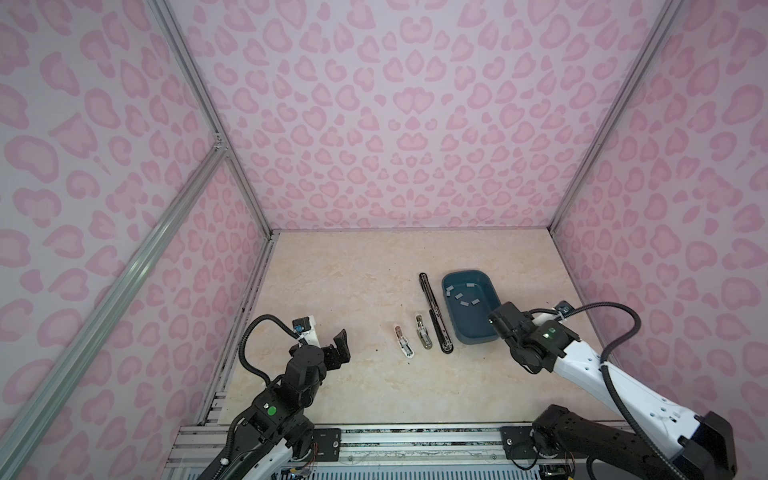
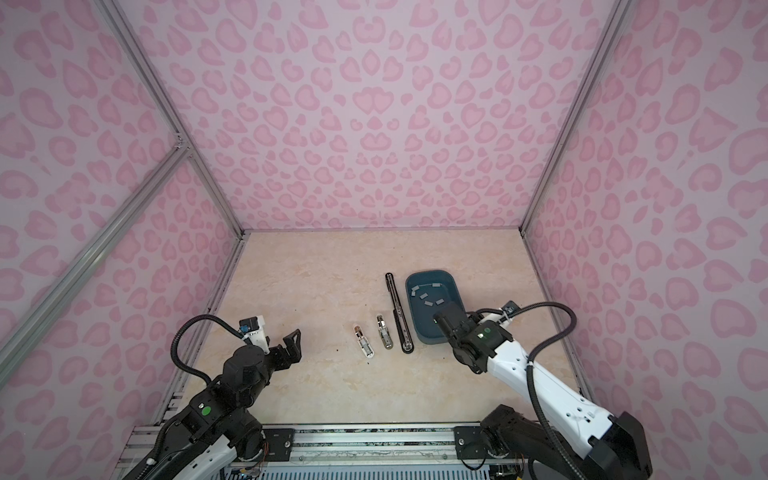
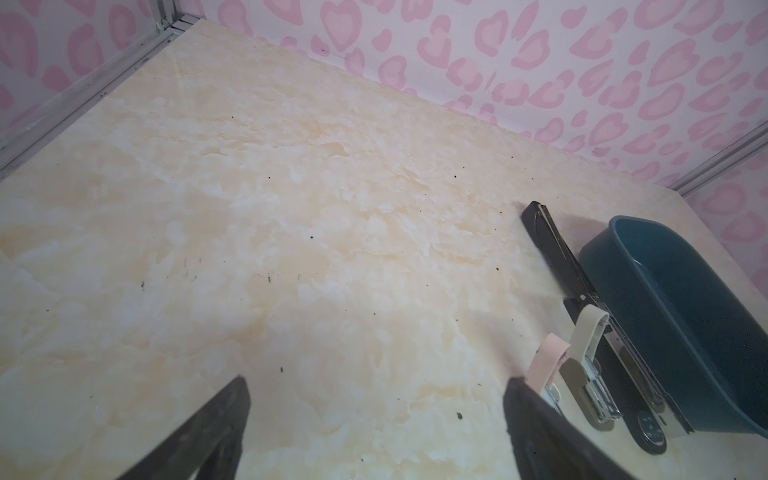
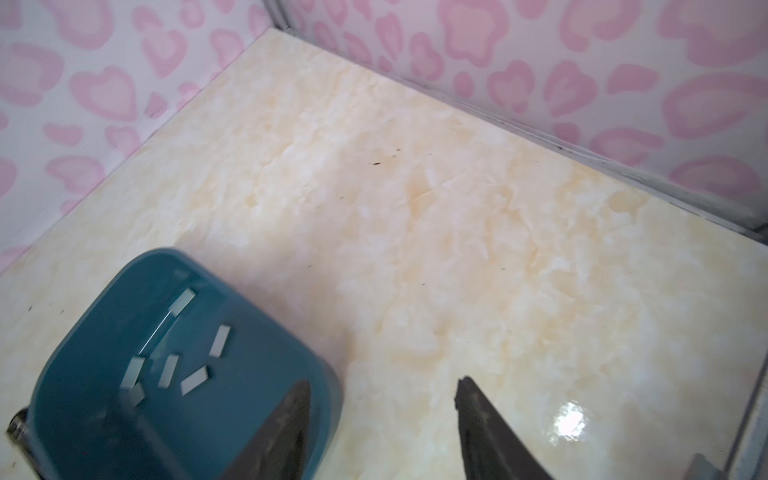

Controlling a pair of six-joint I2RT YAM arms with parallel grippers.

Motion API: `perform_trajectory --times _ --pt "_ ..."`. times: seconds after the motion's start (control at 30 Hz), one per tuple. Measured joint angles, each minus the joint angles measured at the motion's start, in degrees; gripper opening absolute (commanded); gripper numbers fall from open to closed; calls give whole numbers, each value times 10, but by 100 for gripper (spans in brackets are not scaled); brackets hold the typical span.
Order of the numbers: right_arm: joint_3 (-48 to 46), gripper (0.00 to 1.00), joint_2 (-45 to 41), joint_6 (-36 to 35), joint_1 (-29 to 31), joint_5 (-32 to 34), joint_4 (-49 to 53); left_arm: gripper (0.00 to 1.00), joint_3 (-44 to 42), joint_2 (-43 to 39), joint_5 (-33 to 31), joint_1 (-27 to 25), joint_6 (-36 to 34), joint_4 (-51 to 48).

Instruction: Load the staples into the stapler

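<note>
- Grey staples (image 1: 459,296), a handful of short strips, lie scattered loose on the floor of the teal bin (image 1: 464,272), right of middle on my table.
- My right gripper (image 4: 383,380) hangs over the bin's near right corner, jaws parted with nothing between them. One finger is above the bin, the other above bare table.
- Just left of the bin there's a long black stapler (image 1: 435,313) folded open, then a small beige stapler (image 1: 424,336), then a small pink stapler (image 1: 404,341), both opened up too.
- My left gripper (image 3: 376,380) sits well off to the left, spread wide and empty, above the marble-look tabletop (image 1: 332,270).
</note>
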State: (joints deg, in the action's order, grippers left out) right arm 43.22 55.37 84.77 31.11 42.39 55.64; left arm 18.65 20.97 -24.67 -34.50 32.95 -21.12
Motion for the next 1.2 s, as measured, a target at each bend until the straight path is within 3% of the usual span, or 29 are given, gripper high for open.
perform_trajectory --times 0.07,0.1,0.23,0.3,0.43,0.57,0.7,0.9,1.2 --pt "-35 58 -60 7 -46 -13 4 96 0 1 1 0 0 0" --pt "-48 65 -88 12 -65 -19 8 96 0 2 2 0 0 0" --pt "-85 78 -183 20 -137 -44 16 96 0 2 2 0 0 -1" --pt "-94 98 -203 20 -178 -69 14 96 0 2 2 0 0 -2" --pt "-92 99 -173 2 -263 -131 10 96 0 -5 4 0 0 -2" --pt "-37 96 -31 -36 -349 -195 30 96 -1 -11 5 0 0 -3" --pt "7 95 78 -49 -372 -210 59 96 -1 -14 5 0 0 -5" --pt "-69 90 29 -35 -389 -230 70 96 -1 -14 5 0 0 -11" --pt "-138 90 -44 -30 -476 -275 32 96 -2 -13 5 0 0 -14"
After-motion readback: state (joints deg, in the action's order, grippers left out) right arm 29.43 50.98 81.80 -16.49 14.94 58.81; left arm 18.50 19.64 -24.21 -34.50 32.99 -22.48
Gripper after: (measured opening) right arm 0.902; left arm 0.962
